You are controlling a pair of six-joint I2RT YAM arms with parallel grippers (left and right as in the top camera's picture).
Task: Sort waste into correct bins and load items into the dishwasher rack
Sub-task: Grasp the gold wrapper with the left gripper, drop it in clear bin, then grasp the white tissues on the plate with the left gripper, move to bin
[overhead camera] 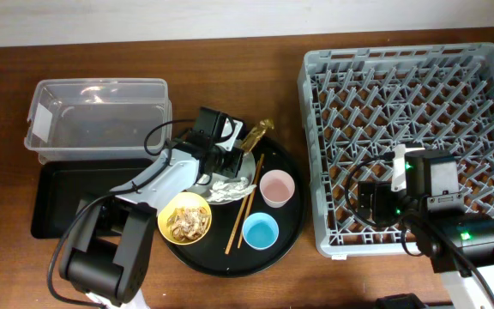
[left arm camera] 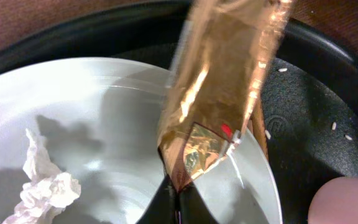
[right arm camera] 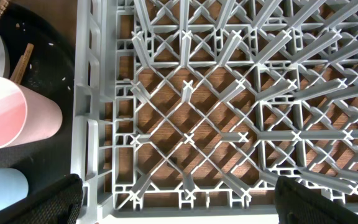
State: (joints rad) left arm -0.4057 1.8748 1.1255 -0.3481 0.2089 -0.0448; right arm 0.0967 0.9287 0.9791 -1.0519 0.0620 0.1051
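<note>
My left gripper (left arm camera: 178,205) is shut on the gold foil wrapper (left arm camera: 222,93), held above the pale grey-green plate (left arm camera: 104,137); the wrapper also shows in the overhead view (overhead camera: 258,132). A crumpled white napkin (left arm camera: 45,186) lies on the plate (overhead camera: 230,184). The yellow bowl (overhead camera: 184,217) holds brownish food scraps. The pink cup (overhead camera: 277,188), blue cup (overhead camera: 260,231) and wooden chopsticks (overhead camera: 245,206) sit on the round black tray (overhead camera: 292,225). My right gripper (right arm camera: 176,199) is open and empty over the light-grey dishwasher rack (overhead camera: 418,129).
A clear plastic tub (overhead camera: 97,116) stands at the back left, with a shallow black tray (overhead camera: 58,193) in front of it. The rack's left wall (right arm camera: 89,124) stands next to the pink cup (right arm camera: 11,115) and blue cup (right arm camera: 2,190).
</note>
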